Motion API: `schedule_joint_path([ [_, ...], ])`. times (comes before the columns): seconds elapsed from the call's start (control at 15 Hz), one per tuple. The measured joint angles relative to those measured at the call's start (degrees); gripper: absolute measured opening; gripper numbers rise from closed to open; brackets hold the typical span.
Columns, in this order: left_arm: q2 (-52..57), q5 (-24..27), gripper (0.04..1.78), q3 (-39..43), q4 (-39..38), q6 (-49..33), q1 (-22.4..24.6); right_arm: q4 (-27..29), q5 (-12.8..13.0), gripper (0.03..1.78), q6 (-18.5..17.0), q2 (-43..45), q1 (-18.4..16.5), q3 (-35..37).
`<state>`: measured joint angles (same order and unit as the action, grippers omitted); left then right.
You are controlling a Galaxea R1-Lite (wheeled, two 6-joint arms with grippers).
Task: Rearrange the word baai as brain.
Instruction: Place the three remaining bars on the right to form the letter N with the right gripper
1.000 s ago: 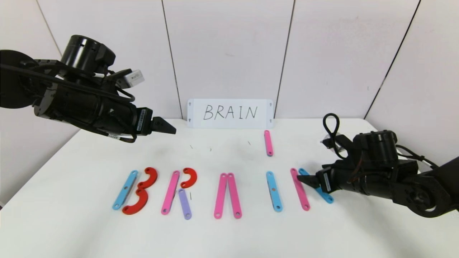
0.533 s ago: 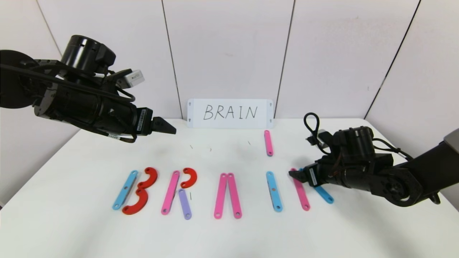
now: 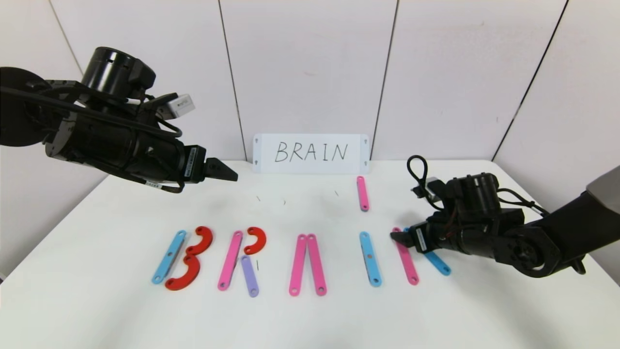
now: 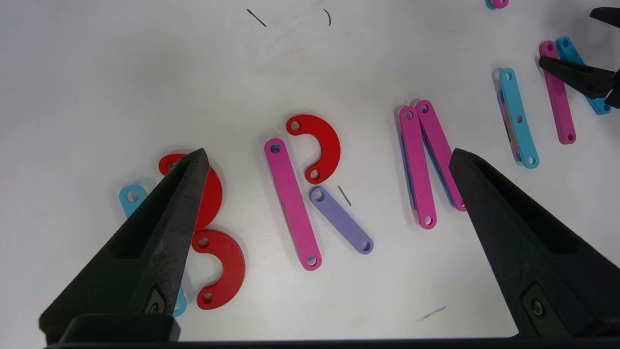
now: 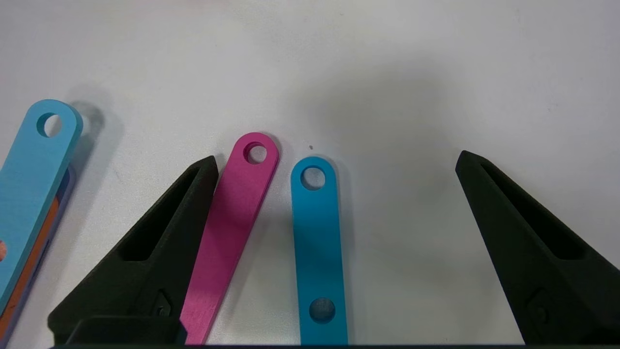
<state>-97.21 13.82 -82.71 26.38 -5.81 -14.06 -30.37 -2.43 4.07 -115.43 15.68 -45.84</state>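
The word lies as a row of flat pieces on the white table. The B has a light-blue strip and two red arcs. The R has a pink strip, a red arc and a purple strip. Two pink strips lean together. Then come a light-blue strip, a pink strip and a blue strip. My right gripper is open, low over the far ends of the pink strip and blue strip, holding nothing. My left gripper hangs open and empty high above the R.
A white card with handwritten BRAIN leans on the back wall. A spare pink strip lies in front of it. Wall panels close off the back. My right gripper's fingers also show in the left wrist view.
My right gripper has moved left and a little forward, from the blue strip's side to over the far ends of the pink and blue strips. The pieces and left arm are unmoved.
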Motion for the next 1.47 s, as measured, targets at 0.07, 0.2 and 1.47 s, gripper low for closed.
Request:
schedule_joint_path([
  [0.07, 0.00, 0.00, 1.74, 0.00, 0.00, -0.02, 0.00, -0.09, 0.00, 1.72, 0.00, -0.11, -0.20, -0.02],
  [0.2, 0.00, 0.00, 1.74, 0.00, 0.00, -0.02, 0.00, -0.11, 0.01, 1.72, -0.02, -0.15, -0.44, -0.07],
  [1.47, 0.00, 0.00, 1.74, 0.00, -0.09, 0.00, -0.05, 18.38, 9.50, 1.72, -9.08, -8.11, 8.19, -31.00],
])
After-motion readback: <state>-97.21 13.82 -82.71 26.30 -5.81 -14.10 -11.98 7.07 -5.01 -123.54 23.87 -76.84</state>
